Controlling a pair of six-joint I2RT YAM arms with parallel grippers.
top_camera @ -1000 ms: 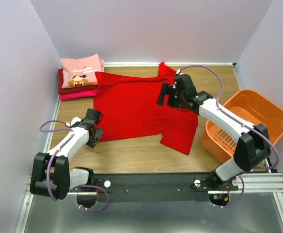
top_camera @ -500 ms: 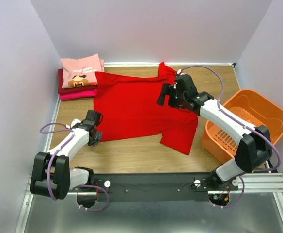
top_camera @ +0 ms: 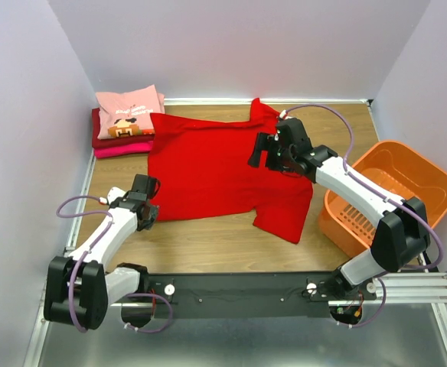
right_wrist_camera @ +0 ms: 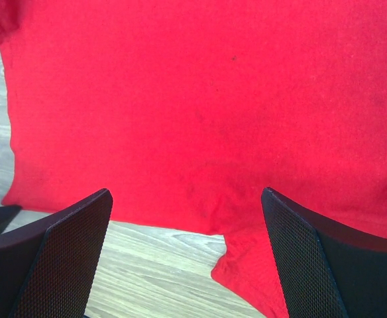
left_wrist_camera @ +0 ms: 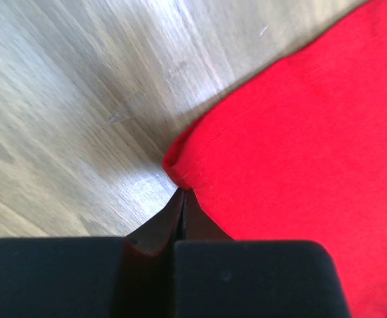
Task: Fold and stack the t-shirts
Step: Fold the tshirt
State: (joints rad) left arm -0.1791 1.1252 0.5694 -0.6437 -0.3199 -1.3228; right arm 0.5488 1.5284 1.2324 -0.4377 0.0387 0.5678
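A plain bright red t-shirt (top_camera: 208,164) lies spread flat on the wooden table (top_camera: 208,241). My left gripper (top_camera: 148,215) sits at its near left hem corner. In the left wrist view the jaws are shut, their tip (left_wrist_camera: 183,192) pinching the bunched corner of the red t-shirt (left_wrist_camera: 299,132). My right gripper (top_camera: 263,151) hovers open over the shirt's far right part, near the sleeve. In the right wrist view its wide-apart fingers (right_wrist_camera: 67,245) frame the red t-shirt (right_wrist_camera: 200,99) with nothing between them. A folded stack, a light pink printed t-shirt (top_camera: 128,111) on dark red and magenta ones, sits at the far left.
An orange plastic basket (top_camera: 388,195) stands at the right edge of the table, close to the right arm. Lilac walls close in the left, back and right sides. A black rail (top_camera: 239,294) carrying the arm bases runs along the near edge.
The left jaws have closed onto the shirt's near left corner, and the left arm's elbow has shifted slightly left. The right arm and the shirt have stayed put.
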